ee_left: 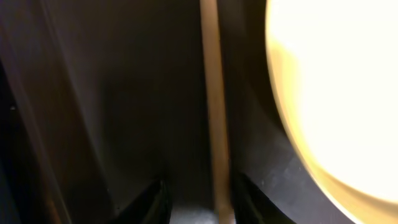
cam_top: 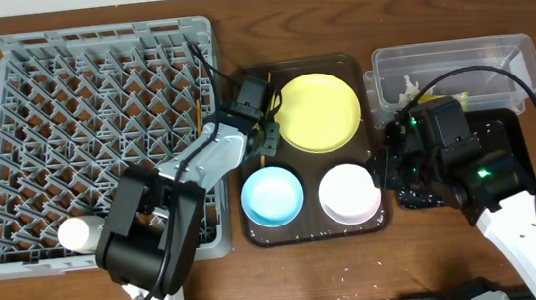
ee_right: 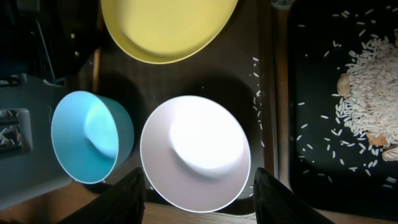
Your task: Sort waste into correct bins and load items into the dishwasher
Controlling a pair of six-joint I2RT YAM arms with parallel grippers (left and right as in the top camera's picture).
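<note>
Left gripper [ee_left: 199, 202] straddling a chopstick [ee_left: 214, 93] beside the yellow plate [ee_left: 336, 81].
We are at the pickup: jaws slightly apart, not pinching; next we close and carry it to the dish rack [cam_top: 101, 33]. Right gripper [ee_right: 199, 193] spread above the beige bowl [ee_right: 196, 152].

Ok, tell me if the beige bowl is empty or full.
Empty: the beige bowl shows a bare, clean inside; the rice pile lies in the black tray.
</note>
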